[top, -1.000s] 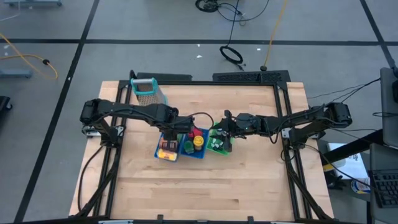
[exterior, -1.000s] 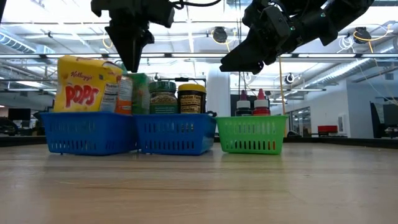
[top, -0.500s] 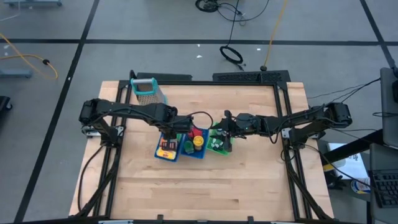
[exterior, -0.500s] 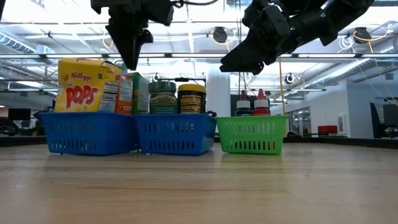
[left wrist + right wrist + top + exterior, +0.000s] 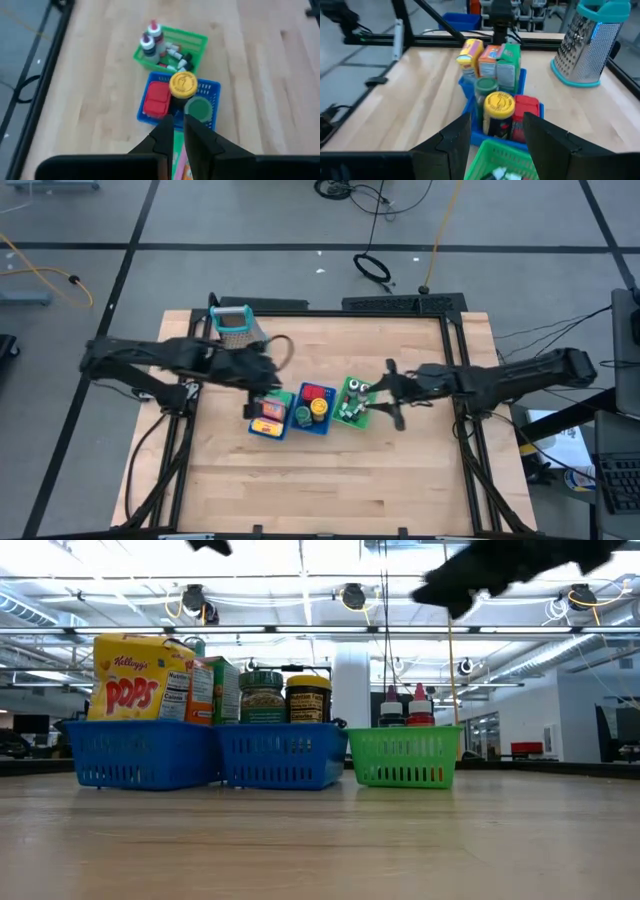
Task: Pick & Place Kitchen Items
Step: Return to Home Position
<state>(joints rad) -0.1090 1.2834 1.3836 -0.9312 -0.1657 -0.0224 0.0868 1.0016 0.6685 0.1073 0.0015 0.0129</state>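
Three small baskets stand in a row mid-table. The left blue basket [image 5: 268, 420] holds a yellow box [image 5: 130, 678], an orange packet [image 5: 200, 690] and a green carton [image 5: 226, 690]. The middle blue basket [image 5: 312, 420] holds a red can [image 5: 156, 98], a yellow-capped jar [image 5: 183, 84] and a green-capped jar [image 5: 199, 108]. The green basket [image 5: 352, 402] holds tiny bottles [image 5: 148, 42] and white bits. My left gripper [image 5: 264, 392] [image 5: 178, 122] hovers shut above the left blue basket. My right gripper [image 5: 392, 395] [image 5: 496, 120] is open, just right of the green basket and raised.
A metal grater with a teal handle [image 5: 235, 325] [image 5: 587, 45] stands near the table's far left corner. A black frame rail [image 5: 330, 308] runs around the table. Bare wood lies in front of the baskets toward the near edge [image 5: 320, 490].
Both arms have risen, almost leaving the low view. My left gripper has risen above the left blue basket and my right gripper has drawn back toward the table's right edge. The items stay in the baskets.
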